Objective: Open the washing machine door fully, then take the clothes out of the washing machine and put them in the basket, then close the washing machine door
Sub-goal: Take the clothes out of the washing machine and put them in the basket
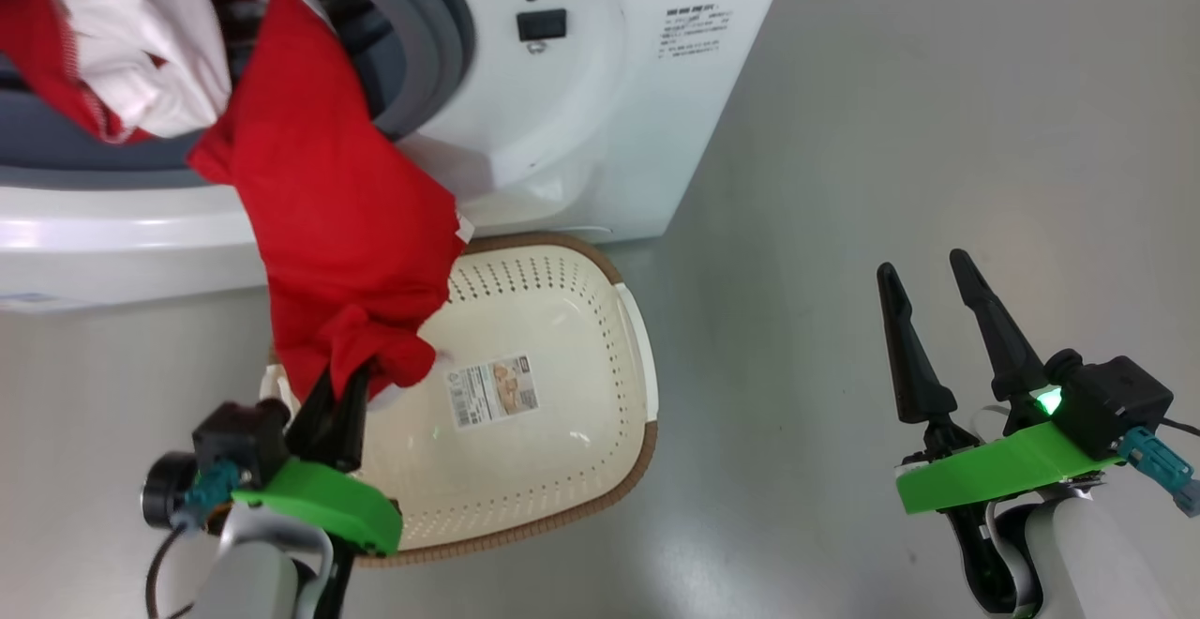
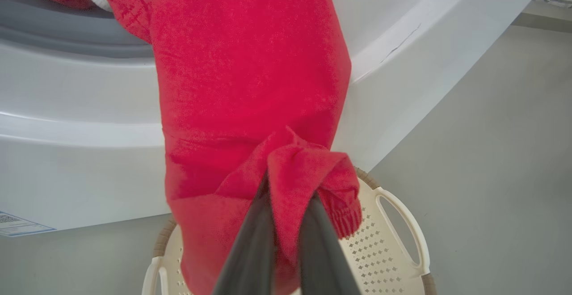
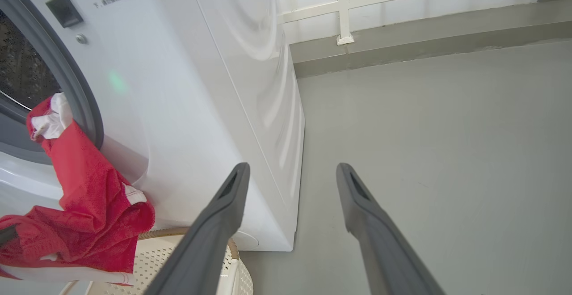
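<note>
Right claw [image 1: 923,267], fingers apart, hangs over the grey floor [image 1: 891,131], well aside; left claw [image 1: 339,392] is clamped on the low end of the red clothes [image 1: 328,206], above the basket [image 1: 562,319]; from that pinch the garment runs lengthwise up over the white lip into the mouth of the washing machine [image 1: 581,113], where the rest bunches red and white; the basket sits just beside the washer's front.

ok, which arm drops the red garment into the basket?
Left: the left gripper is shut on the red garment right above the basket; the right gripper is open, empty, over the floor.
</note>
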`<state>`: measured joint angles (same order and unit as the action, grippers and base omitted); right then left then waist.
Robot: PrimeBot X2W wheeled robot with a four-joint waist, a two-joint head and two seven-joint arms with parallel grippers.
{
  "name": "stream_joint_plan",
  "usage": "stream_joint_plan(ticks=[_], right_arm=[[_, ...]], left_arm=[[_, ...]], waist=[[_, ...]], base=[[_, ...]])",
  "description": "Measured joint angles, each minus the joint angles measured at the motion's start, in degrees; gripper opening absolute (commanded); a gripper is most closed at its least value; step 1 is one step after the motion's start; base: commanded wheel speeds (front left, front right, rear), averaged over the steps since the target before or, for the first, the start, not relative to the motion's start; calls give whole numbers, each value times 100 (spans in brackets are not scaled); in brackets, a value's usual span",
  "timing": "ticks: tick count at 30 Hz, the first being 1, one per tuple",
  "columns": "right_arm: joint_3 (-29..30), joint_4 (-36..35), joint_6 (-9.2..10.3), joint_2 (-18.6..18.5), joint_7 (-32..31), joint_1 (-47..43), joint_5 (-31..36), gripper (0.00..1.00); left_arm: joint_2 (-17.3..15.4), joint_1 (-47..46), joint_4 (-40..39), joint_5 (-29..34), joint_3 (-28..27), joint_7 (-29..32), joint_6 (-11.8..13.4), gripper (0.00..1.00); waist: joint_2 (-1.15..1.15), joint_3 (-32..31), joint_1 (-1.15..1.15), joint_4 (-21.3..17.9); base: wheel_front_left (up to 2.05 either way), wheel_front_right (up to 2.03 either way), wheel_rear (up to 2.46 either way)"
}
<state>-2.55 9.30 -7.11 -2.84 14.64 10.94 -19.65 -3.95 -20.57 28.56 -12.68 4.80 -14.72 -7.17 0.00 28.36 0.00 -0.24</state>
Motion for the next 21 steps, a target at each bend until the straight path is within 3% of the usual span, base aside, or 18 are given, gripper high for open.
stream_joint_plan(ticks=[9, 21], right_arm=[[-23, -85, 0, -1, 0, 199, -105, 100], [-32, -132, 0, -1, 0, 360, -152, 100]], left_arm=[[-125, -1011, 1443, 0, 104, 0, 0, 0], [-279, -1894, 2313, -124, 214, 0, 0, 0]], waist=[[0, 450, 0, -184], [0, 837, 0, -376]], base=[[0, 0, 0], [0, 0, 0]])
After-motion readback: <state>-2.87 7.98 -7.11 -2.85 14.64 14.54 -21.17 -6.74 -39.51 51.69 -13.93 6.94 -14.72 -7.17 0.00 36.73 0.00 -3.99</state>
